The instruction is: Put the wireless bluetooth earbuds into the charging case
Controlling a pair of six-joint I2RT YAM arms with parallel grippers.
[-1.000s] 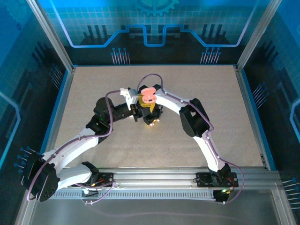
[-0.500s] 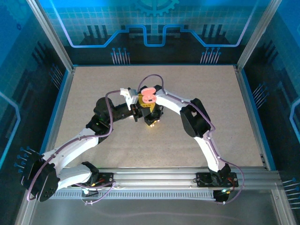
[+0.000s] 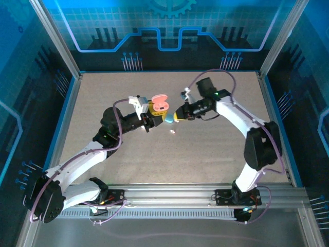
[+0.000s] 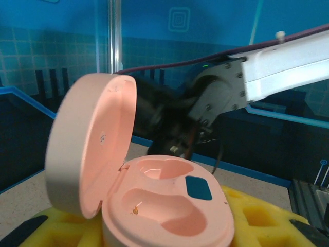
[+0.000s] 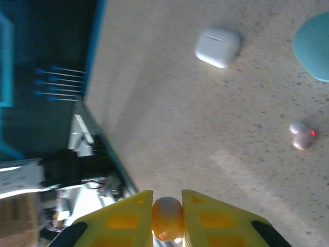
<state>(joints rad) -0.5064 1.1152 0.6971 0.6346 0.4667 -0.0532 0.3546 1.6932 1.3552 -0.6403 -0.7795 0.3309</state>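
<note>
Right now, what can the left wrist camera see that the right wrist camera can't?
Left wrist camera: the open pink charging case, both wells empty, gripped in the left claw, and the right arm behind. Right wrist camera: a white case, a pale blue case's edge, a loose pink earbud, another earbud pinched in the right claw. Both: speckled table, yellow claw pads.

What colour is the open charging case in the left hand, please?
The charging case is pale pink; the left wrist view shows it best.
</note>
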